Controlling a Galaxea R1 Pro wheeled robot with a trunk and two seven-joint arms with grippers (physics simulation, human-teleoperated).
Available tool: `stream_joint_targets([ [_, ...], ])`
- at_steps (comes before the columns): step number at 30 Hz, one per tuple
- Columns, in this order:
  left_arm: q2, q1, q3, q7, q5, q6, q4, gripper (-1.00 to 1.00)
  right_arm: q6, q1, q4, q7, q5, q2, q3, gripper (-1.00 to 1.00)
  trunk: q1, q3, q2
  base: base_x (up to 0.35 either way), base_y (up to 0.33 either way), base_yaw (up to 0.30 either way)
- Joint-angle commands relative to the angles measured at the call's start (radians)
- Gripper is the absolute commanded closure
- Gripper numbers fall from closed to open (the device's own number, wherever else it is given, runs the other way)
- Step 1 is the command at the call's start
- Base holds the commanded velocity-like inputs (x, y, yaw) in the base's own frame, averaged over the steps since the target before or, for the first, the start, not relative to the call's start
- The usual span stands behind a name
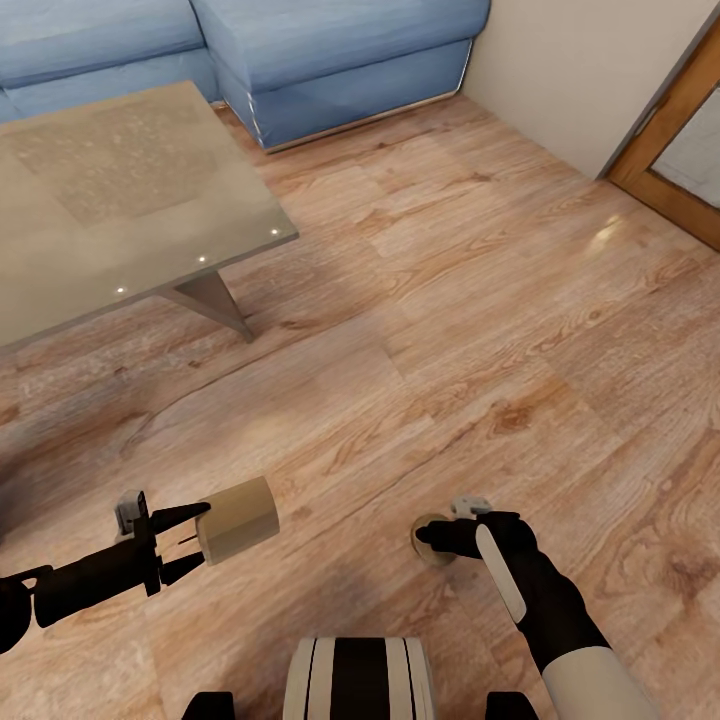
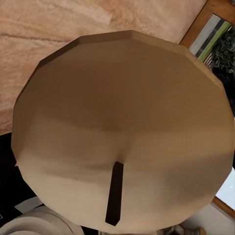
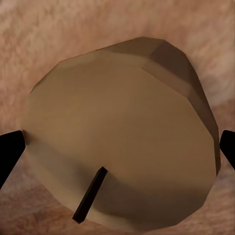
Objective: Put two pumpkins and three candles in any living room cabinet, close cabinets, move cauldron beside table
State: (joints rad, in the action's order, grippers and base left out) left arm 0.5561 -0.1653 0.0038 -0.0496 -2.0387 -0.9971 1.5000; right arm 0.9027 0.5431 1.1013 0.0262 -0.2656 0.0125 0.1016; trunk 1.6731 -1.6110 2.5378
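Observation:
Two beige candles are in hand. In the head view my left gripper point(image 1: 203, 541) is shut on one candle point(image 1: 240, 518), held on its side above the wood floor at the lower left. The left wrist view looks at that candle's point(image 2: 122, 112) round end and dark wick from very close. My right gripper point(image 1: 440, 540) is shut on a second candle point(image 1: 428, 545), low over the floor and mostly hidden by the hand. In the right wrist view this candle point(image 3: 117, 142) sits between the two black fingertips point(image 3: 10, 152) of the right gripper point(image 3: 117, 147). The grey table point(image 1: 120, 180) stands at the upper left.
A blue sofa point(image 1: 330, 50) runs along the back behind the table. A wood-framed glass door point(image 1: 680, 150) is at the far right in a beige wall. Open plank floor point(image 1: 480, 330) spreads between the table, the door and my base point(image 1: 360, 680).

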Motion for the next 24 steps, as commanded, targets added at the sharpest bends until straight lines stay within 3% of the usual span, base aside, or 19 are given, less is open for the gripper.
stream_joint_targets([
  [1,0.000,0.000,0.000,-0.004,-0.006,-0.003,0.000,1.00,0.005,0.000,-0.008,0.005,0.034,0.000,-0.001,-1.00,0.000,-0.001,0.000,0.000,0.000,0.000],
  [2,0.000,0.000,0.000,-0.004,-0.006,-0.003,0.000,1.00,0.005,0.000,-0.008,0.005,0.034,0.000,-0.001,1.00,0.000,-0.001,0.000,0.000,0.000,0.000],
  [24,0.000,0.000,0.000,-0.004,-0.006,-0.003,-0.001,1.00,0.005,0.000,-0.009,0.006,0.033,0.000,-0.002,1.00,0.000,-0.001,0.000,0.000,0.000,0.000],
])
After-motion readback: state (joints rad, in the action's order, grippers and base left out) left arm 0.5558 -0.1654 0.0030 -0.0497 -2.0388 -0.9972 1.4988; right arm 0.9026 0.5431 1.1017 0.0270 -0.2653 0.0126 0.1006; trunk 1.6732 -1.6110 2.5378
